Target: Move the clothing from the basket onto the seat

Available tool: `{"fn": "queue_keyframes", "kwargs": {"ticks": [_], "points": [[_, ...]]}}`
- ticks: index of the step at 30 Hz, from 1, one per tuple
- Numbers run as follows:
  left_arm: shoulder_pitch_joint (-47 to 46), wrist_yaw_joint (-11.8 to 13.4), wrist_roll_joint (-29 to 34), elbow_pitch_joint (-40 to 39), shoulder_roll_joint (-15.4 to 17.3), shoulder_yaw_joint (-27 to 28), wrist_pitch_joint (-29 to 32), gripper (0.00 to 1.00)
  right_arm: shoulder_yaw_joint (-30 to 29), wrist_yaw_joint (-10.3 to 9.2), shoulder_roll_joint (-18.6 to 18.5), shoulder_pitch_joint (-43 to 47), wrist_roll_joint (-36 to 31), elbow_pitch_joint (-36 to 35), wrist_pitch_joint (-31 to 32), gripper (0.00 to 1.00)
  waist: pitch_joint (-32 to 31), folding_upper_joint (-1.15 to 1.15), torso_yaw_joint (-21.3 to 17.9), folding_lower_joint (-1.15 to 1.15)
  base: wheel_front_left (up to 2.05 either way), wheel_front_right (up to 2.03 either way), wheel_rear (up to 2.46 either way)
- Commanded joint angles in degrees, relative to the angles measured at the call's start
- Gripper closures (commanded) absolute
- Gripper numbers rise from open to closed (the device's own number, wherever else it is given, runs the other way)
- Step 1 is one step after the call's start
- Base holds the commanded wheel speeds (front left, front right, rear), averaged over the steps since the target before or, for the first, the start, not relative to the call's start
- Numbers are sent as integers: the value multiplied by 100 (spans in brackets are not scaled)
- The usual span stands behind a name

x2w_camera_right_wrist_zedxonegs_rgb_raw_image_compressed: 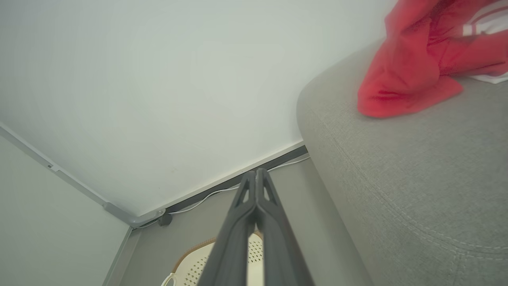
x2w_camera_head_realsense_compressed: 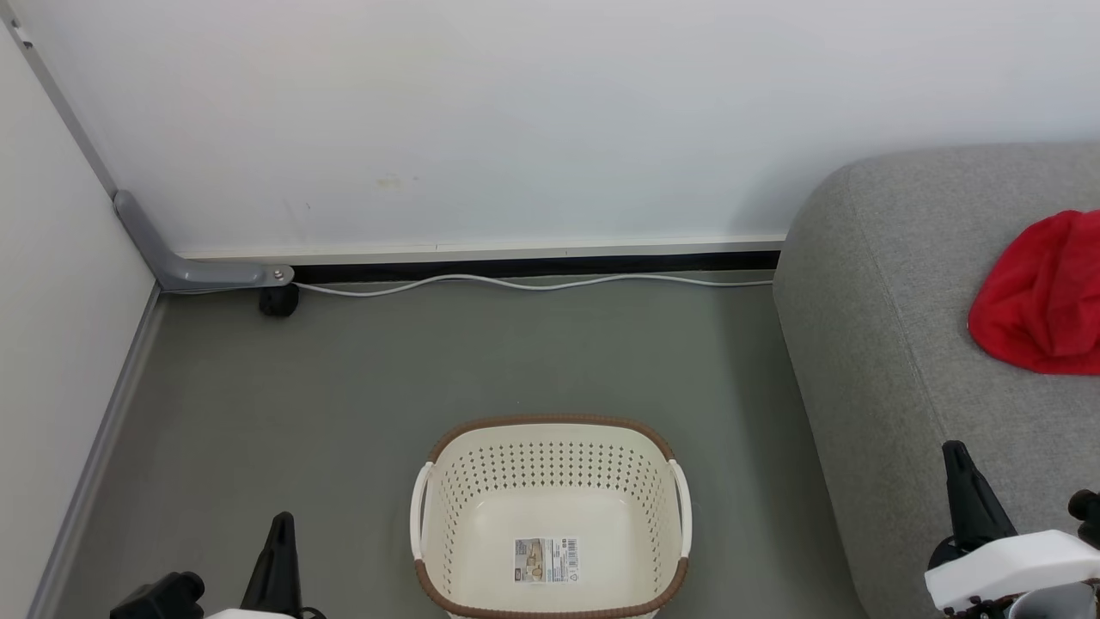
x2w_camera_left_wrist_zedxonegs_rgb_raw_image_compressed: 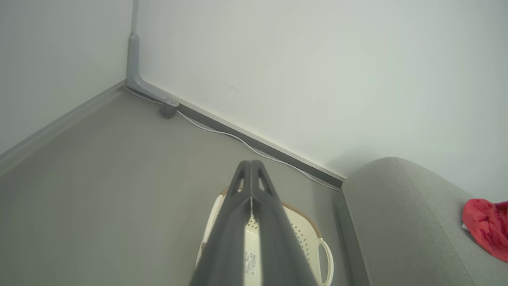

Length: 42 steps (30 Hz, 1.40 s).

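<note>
Clothing (x2w_camera_head_realsense_compressed: 1044, 297) lies on the seat (x2w_camera_head_realsense_compressed: 902, 361), at the right edge of the head view. It is a soft, crumpled heap of bright red fabric with rounded folds, partly cut off by the frame. The right wrist view shows the heap near the seat's rounded end, with white trim and a white striped band on its far side. The seat is light grey, woven and round-edged.

The basket (x2w_camera_head_realsense_compressed: 550, 423) stands upright on the grey floor (x2w_camera_head_realsense_compressed: 344, 413), just left of the seat and apart from it. It is oval and cream-white, with perforated walls, a brown rim and white side handles. Its bottom is bare around a paper label (x2w_camera_head_realsense_compressed: 546, 560).

The left gripper (x2w_camera_head_realsense_compressed: 281, 524), at lower left, has its fingers pressed together on nothing and is over the floor left of the basket. In its wrist view the closed fingers point across the basket toward the wall. The right gripper (x2w_camera_head_realsense_compressed: 958, 464), at lower right, likewise has its fingers together and empty, over the seat's near part and well short of the clothing.

A white cable (x2w_camera_head_realsense_compressed: 533, 284) runs along the foot of the wall.
</note>
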Motion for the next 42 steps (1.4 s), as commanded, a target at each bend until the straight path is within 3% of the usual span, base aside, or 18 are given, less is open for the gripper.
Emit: {"fn": "queue_keyframes", "kwargs": {"ticks": [1,42], "points": [[-314,-72,-146,-169,75,93,14,100,-36,5,-80,-200,130,-188,42,100,1,0,1,-1,0,0,0],[-639,-322,-2752,-229,103,338,706,100,-413,11,249,-215,2425,-423,736,100,46,0,36,-1,0,0,0]]}}
